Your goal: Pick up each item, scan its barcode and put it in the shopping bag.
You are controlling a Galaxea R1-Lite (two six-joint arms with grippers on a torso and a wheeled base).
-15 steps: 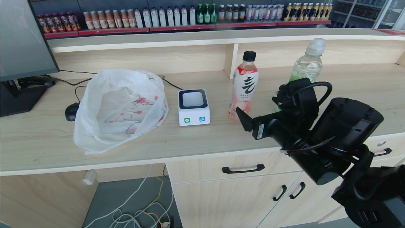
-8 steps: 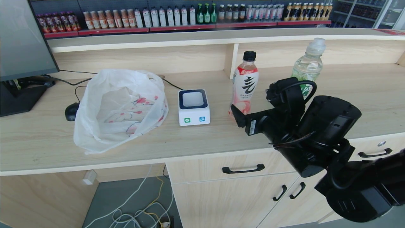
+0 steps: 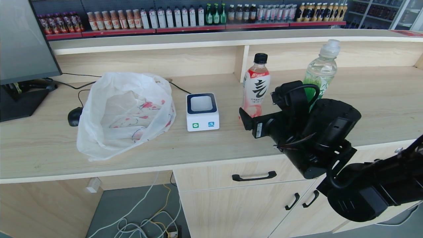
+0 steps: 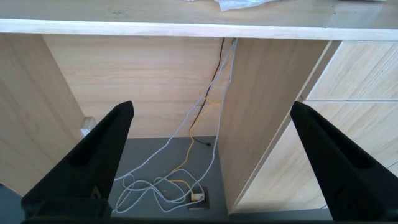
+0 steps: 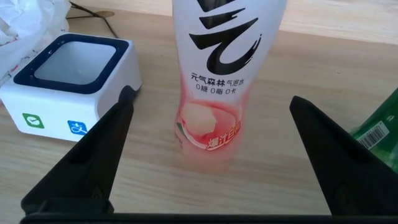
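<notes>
At the right half of the counter (image 3: 231, 142), the right gripper (image 5: 211, 106) sits at 6 o'clock of the pink bottle (image 3: 255, 89), its jaws spread wide and level with the bottle's lower body. That spread looks chosen to take the bottle's full width, and the low, sideways approach suits a tall upright thing that could tip if struck near the cap. The bottle stands at 3 o'clock of the scanner (image 3: 202, 111), so the carry to the reading window would be short. The shopping bag (image 3: 124, 112) slumps open at 9 o'clock of the scanner, mouth up, ready to receive. A green bottle (image 3: 320, 71) waits at 2 o'clock of the pink one, partly behind the arm.

From the head, one finger overlaps the bottle's base, and I cannot tell whether it touches. The right wrist view shows the bottle centred between both fingers with a gap on each side, so nothing is gripped yet. The left gripper (image 4: 211, 106) is about level with the counter top, jaws wide and empty, facing loose cables (image 4: 180, 168) on the floor.
</notes>
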